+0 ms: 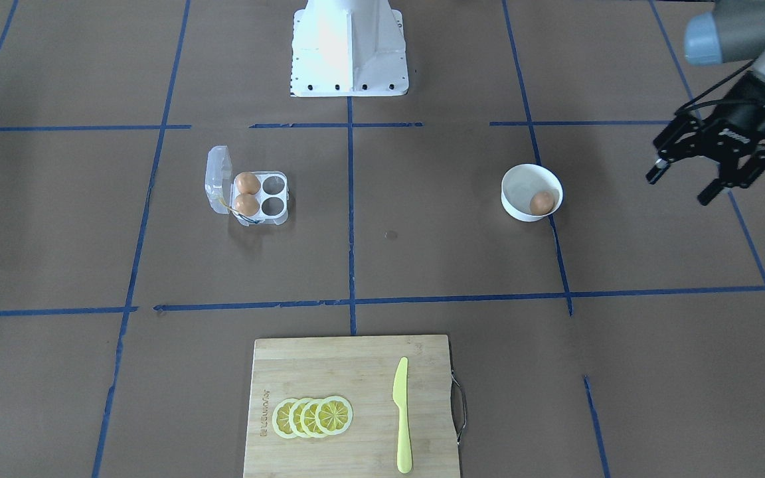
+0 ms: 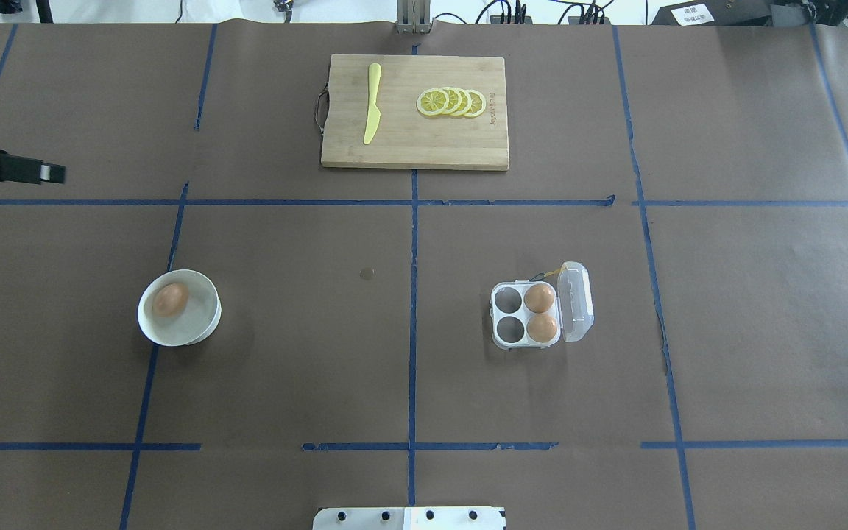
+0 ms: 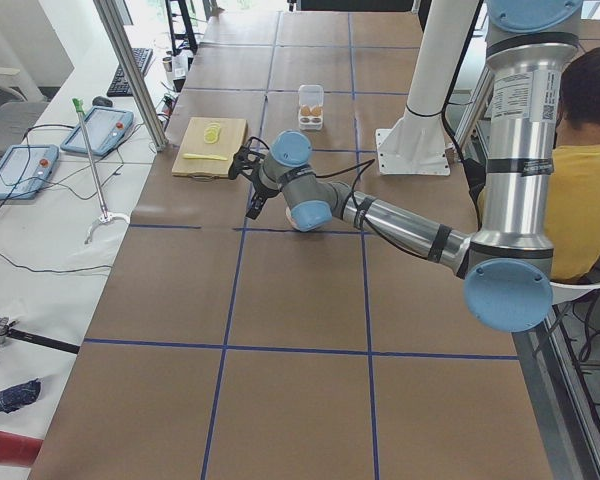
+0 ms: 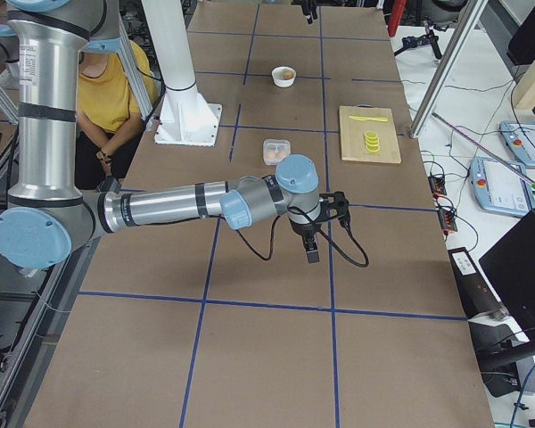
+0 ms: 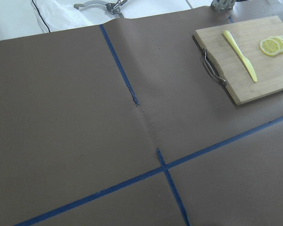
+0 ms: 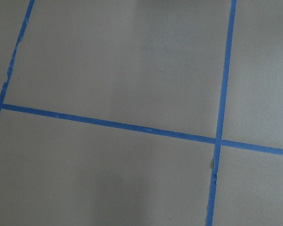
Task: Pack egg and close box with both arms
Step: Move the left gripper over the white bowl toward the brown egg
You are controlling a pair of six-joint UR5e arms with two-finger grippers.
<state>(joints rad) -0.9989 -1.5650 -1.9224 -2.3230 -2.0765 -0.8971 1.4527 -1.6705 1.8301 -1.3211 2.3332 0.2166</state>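
The egg (image 1: 542, 202) (image 2: 171, 299) lies in a round white bowl (image 1: 514, 199) (image 2: 203, 327). The clear box (image 1: 275, 196) (image 2: 506, 313) stands open, its lid (image 1: 218, 176) raised. Two other brown eggs (image 1: 247, 192) fill the two cells by the hinge; the other two cells are empty. My left gripper (image 1: 682, 186) is open and empty, in the air beyond the bowl's outer side; only a fingertip (image 2: 48, 173) shows in the overhead view. My right gripper (image 4: 314, 242) hovers over bare table far from the box, seen only from the side; it is open.
A wooden cutting board (image 1: 349, 372) (image 2: 409, 143) with lemon slices (image 1: 313, 417) and a yellow knife (image 1: 401, 415) lies at the far edge. The white pedestal (image 1: 349, 53) stands at the robot's side. A person in yellow (image 3: 585, 180) sits beside the table.
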